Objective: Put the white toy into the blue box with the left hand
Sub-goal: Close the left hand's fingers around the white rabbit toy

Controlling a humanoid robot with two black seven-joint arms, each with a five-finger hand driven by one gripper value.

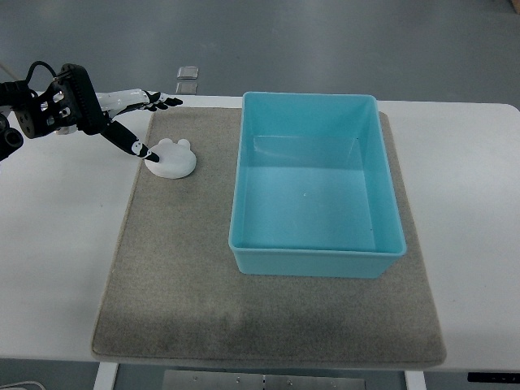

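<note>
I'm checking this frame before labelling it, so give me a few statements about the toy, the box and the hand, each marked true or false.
1. The white toy lies on the grey mat, outside the blue box. True.
2. The blue box holds a second toy. False: it holds nothing.
3. The left hand is beside the toy, one of its fingers reaching the toy's edge. True.
4. The toy is lifted off the mat. False: it rests on it.
5. The right hand is over the box. False: no right hand shows.

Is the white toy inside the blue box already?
No, the toy lies on the mat left of the box, with the left hand reaching down to it.
</note>
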